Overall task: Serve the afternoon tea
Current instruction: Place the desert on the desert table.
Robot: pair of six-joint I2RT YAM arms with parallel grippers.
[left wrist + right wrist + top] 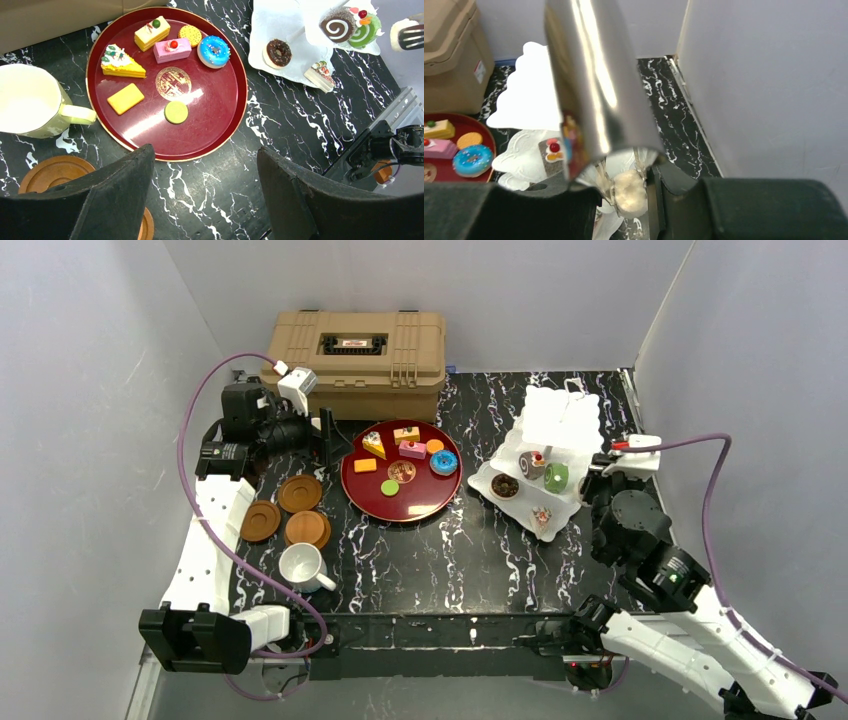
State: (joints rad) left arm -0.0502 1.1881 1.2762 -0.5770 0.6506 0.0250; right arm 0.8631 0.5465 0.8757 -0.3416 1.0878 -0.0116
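**Fingers.** The right fingers (624, 200) are clenched on a shiny metal utensil (594, 75). A pale cake (629, 192) shows at the utensil's lower end. Whether the cake is pinched or only resting there cannot be told. The left fingers (205, 152) are released and grasp nothing. They hang over the table (280, 115) at the left rim of the red tray (210, 115).

**Task items.** The white stand (560, 415) is at centre right of the top view. It carries a chocolate doughnut (505, 485), two rolls and a slice. Seven cakes lie on the tray, not yet served. The saucers (300, 493) and the white mug (300, 565) are at lower left. The pale-yellow mug (25, 107) is at the left edge of the left wrist view.

**Governing relation.** In the left wrist view, the utensil's slotted end is in the upper right corner, just beside the stand's roll tier. Its long axis points left, toward the stand. The right arm is the nearer one. The likely next move is a short carry leftward onto a bare tier.
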